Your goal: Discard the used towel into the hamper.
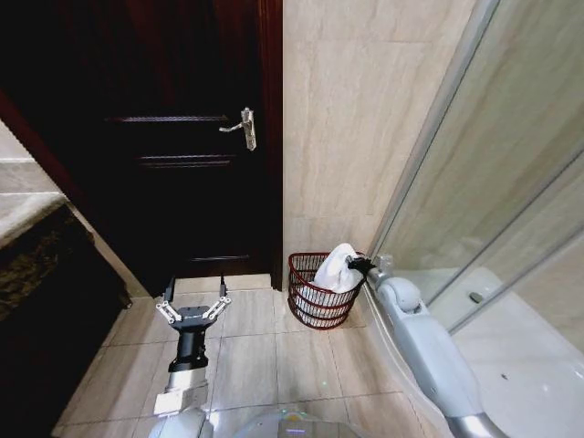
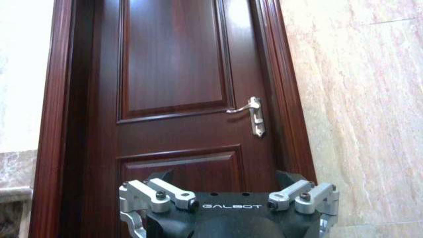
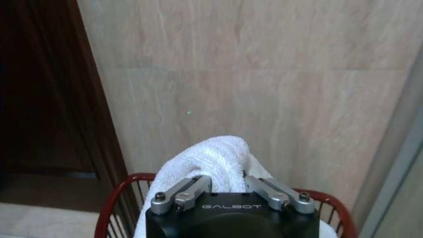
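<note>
Right gripper (image 3: pixel 222 186) fingertips buried in towel (image 3: pixel 211 153); hamper (image 3: pixel 116 198) bottom visible in the head view; left gripper (image 2: pixel 228 198) fingertips visible there too.

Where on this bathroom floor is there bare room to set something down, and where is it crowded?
Bare tiles lie between the open left gripper and the hamper, and along the door. The corner is crowded: the hamper sits against the wall, with the right gripper shut on the towel above it.
</note>
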{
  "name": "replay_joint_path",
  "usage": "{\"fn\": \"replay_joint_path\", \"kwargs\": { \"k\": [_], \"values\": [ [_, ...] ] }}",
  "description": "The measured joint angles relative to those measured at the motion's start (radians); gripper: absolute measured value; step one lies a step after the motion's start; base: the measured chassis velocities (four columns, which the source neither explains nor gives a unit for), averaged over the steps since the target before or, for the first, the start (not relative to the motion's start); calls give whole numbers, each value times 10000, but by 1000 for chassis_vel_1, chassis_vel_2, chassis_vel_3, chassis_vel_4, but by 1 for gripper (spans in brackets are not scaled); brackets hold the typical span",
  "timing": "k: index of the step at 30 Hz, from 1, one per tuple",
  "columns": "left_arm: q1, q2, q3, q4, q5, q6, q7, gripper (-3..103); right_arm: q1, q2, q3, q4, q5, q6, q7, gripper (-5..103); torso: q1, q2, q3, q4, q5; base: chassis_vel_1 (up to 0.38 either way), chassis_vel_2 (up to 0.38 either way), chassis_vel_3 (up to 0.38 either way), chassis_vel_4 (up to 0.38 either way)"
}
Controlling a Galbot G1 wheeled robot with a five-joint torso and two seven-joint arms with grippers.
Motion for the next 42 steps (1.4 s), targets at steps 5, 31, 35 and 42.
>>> {"fn": "replay_joint_path", "kwargs": {
  "k": [5,31,35,42],
  "values": [
    [-17,0,-78,-30,-107,-12,25,100,728,35,-595,-678,491,-410,371,9,-88,-219,-131,0,1,0,0,0,0],
    [146,0,-216,-77,-329,-286,157,100,1643,611,-1003,-2672,539,-480,553,9,-499,-1296,-799,-1,1,0,0,0,0],
    [186,0,-213,-64,-311,-333,162,100,1566,699,-985,-2749,360,-372,512,9,-562,-1467,-912,-1,0,0,0,0,0],
    [320,0,-220,-87,-289,-412,169,100,1591,897,-981,-3044,47,-186,578,9,-675,-1790,-1120,-1,1,0,0,0,0]
  ]
}}
